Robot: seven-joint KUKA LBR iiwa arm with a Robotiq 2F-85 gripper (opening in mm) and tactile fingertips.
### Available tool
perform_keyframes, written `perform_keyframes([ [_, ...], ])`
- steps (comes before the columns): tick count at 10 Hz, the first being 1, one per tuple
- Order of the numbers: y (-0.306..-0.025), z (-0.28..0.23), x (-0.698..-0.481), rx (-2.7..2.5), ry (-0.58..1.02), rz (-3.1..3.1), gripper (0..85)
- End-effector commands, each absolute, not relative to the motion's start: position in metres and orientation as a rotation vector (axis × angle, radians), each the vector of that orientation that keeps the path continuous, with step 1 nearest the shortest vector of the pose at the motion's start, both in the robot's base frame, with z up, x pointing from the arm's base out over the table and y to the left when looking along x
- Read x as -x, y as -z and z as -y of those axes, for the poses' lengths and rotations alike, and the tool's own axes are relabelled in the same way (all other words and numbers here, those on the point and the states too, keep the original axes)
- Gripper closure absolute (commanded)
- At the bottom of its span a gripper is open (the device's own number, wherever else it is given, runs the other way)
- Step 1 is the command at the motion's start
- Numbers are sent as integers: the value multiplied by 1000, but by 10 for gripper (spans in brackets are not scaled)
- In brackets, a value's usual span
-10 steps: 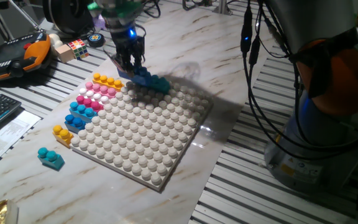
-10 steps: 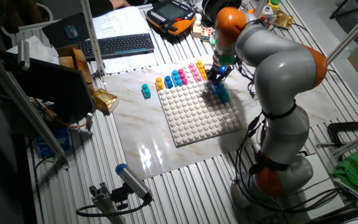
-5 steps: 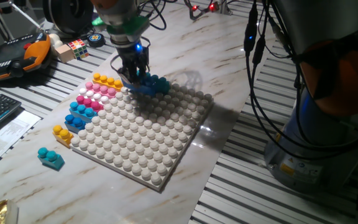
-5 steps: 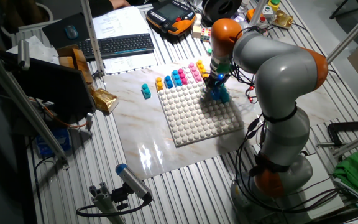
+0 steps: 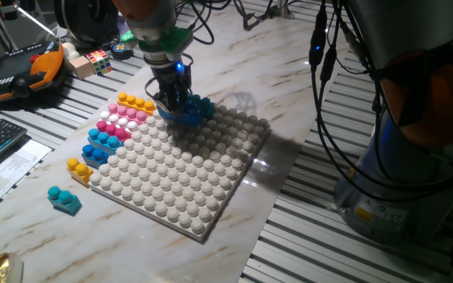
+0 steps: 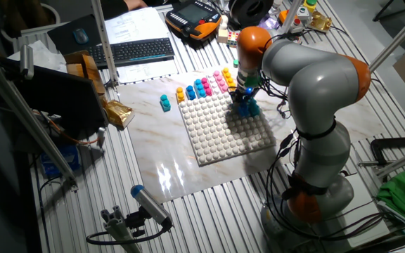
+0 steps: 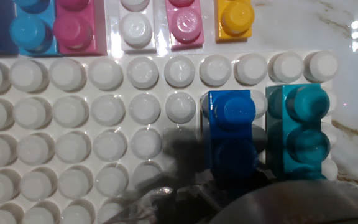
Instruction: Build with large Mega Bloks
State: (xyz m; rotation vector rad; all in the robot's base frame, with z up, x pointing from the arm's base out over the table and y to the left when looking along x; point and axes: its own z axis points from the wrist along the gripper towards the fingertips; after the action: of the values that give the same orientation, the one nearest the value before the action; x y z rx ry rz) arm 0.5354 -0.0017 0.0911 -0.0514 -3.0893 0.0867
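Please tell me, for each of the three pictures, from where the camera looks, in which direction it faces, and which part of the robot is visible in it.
One fixed view: low beside the table, looking across the baseplate, with the keyboard at the left edge; shows the gripper, cables and the robot base.
The other fixed view: high, from a neighbouring side, looking down on the whole table; shows the full arm.
Hand view: on the hand, looking straight down at the studs; only a dark blur of the hand at the bottom edge.
All three share the blue brick beside the teal brick.
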Motion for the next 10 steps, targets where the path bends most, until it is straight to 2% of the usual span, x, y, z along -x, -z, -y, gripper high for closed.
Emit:
perform_keyframes([
  [1, -89, 1, -536, 51, -84, 3092, 840],
  [10, -81, -2, -534, 56, -84, 3102, 840],
])
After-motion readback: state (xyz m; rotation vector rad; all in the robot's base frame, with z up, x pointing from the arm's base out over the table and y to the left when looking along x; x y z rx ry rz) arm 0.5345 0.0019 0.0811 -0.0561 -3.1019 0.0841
